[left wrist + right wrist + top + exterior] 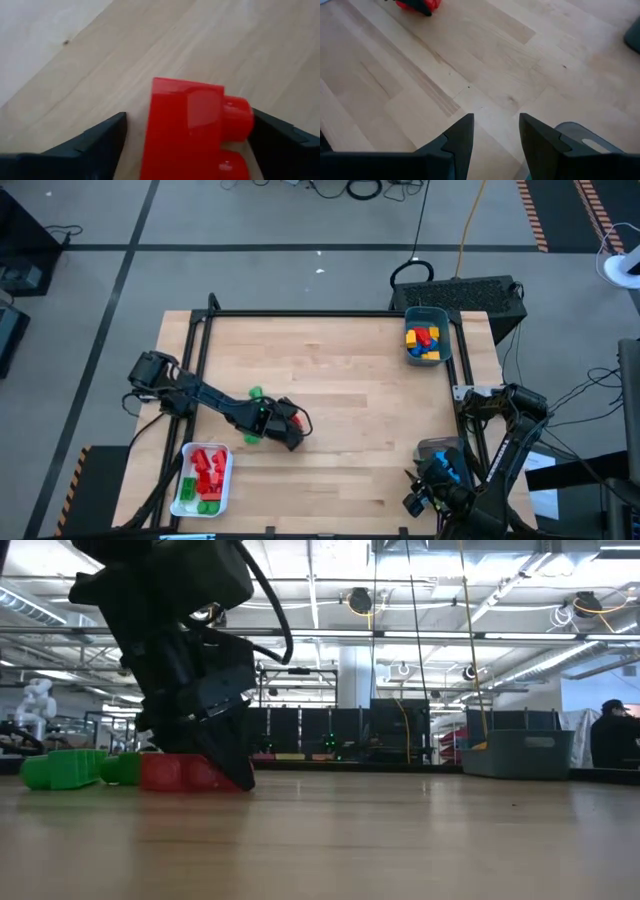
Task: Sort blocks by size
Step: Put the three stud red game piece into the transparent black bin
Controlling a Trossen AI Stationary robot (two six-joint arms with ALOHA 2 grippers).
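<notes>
Your left gripper (293, 423) sits low on the pale wooden tabletop (350, 410), left of centre. Its fingers are spread wide on either side of a red studded plastic brick (192, 130). In the left wrist view you see one dark finger (95, 145) standing clear of the brick's flat side, with bare wood between. The other finger (280, 145) is just beside the brick's studs; you cannot tell whether it touches. The brick rests on the table, not lifted, as the low view confirms (185, 772).

Your right gripper (495, 135) waits over the near right corner of the table. Its fingers are part-way open and nothing is between them.

Room for moving: the centre of the table is bare wood. A black metal frame (300, 313) runs along the far edge and down the left side. The left arm lies across the table's left part.

Count of what you can see:
- One white rectangular tray (228, 470) at the near left corner, holding several red bricks (208, 468) and a few green ones (200, 502); the exact number cannot be read.
- One grey-blue plastic bin (445, 330) at the far right corner, holding yellow, blue and red bricks (422, 343) in a heap, not countable.
- Two loose green bricks near the left gripper: one (255, 392) beside the arm, one (250, 438) just below it.
- One red brick between the left fingers.
</notes>
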